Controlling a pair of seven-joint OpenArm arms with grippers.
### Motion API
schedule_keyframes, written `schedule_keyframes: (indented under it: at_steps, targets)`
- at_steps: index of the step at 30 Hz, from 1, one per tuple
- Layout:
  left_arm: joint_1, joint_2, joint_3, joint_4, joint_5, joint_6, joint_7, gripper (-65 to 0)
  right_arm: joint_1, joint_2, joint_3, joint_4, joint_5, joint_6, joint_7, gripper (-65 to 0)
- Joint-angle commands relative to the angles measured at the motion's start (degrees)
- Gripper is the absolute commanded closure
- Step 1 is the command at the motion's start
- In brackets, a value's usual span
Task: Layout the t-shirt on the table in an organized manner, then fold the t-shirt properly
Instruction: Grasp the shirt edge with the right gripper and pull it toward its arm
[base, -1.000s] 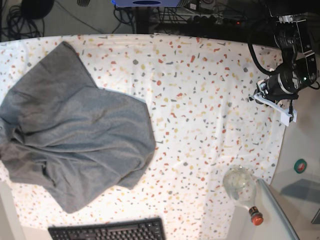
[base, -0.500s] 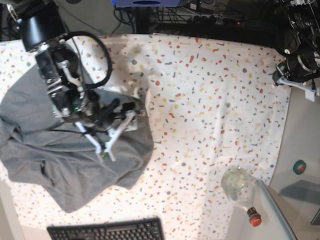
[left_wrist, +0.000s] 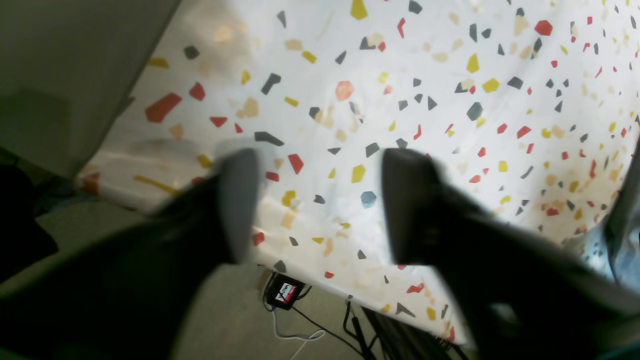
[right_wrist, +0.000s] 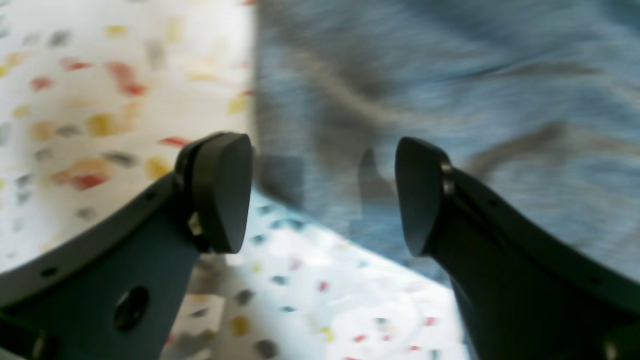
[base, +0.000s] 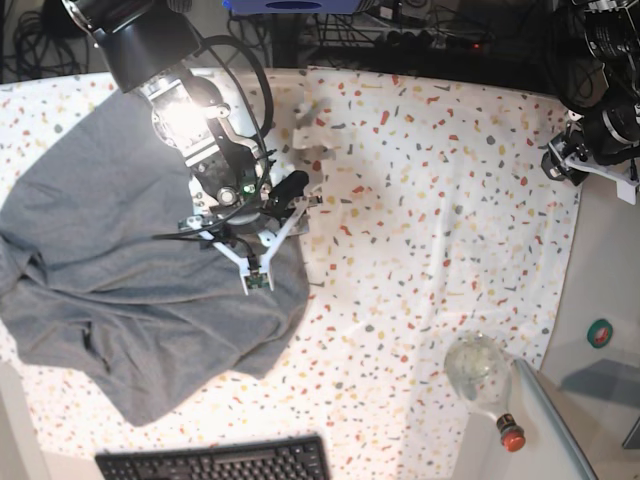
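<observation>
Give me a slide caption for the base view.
Right gripper hovers open over crumpled t-shirt on speckled table.

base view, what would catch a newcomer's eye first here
The crumpled grey t-shirt heaped on the near left part of the speckled table stands out first. The right gripper hangs over the shirt's right edge with its fingers spread and nothing between them. At the table's far right edge sits the left gripper, also open, and a clear bottle with a red cap lies near the front right corner.
</observation>
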Motion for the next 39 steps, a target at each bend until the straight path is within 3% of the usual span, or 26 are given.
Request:
schedule_keyframes:
  at_steps: [1,4,8,15,23,25,27,28,34,39]
  targets:
    - [-0.08,-1.15,-0.28,0.94,-0.47,-0.2,-0.49,-45.4,0.51,-1.58,-0.14,0.73,-0.67,-0.24,1.23,-42.6]
    - [-0.17,-1.15,-0.02,1.12,-0.47,-0.2,-0.49,-51.5,1.3,-2.81,-0.14,-1.73,-1.02,-0.24,1.41,-42.6]
    - [-0.61,-1.15,0.16,1.21,-0.47,-0.2,-0.49,-51.7,2.54,-4.83,-0.14,-5.07,-1.02,-0.24,1.41,-42.6]
    - [-0.7,-1.15,0.16,0.85,-0.47,-0.2,-0.58,-51.7,3.85,-4.83,-4.54,-9.38,-1.02,-0.24,5.01,-42.5]
    - [-0.7,-1.15,0.07,0.85,-0.47,-0.2,-0.58,-51.7,5.17,-5.45,-5.24,-17.12,-1.02,-0.33,9.41,-41.3]
    - [-0.7,-1.15,0.07,0.85,-0.47,-0.2,-0.58,-51.7,5.26,-5.36,-5.24,-17.03,-1.02,-0.33,9.14,-31.7]
    - [-0.7,-1.15,0.16,0.85,-0.47,-0.2,-0.58,-51.7,5.35,-5.36,-5.24,-17.03,-1.02,-0.24,8.97,-14.1]
    - [-0.7,-1.15,0.16,0.85,-0.47,-0.2,-0.58,-51.7,5.35,-5.36,-5.33,-16.76,-0.93,-0.15,8.88,-0.8]
    - [-0.7,-1.06,1.92,0.85,-0.47,-0.2,-0.76,-51.7,2.62,-4.92,-5.24,-1.29,-0.85,-0.15,-0.26,0.0]
    - [-1.93,-1.06,4.47,0.85,-0.47,-0.2,-0.76,-51.7,3.15,-1.4,-4.62,9.35,-0.85,-0.06,-3.43,0.0]
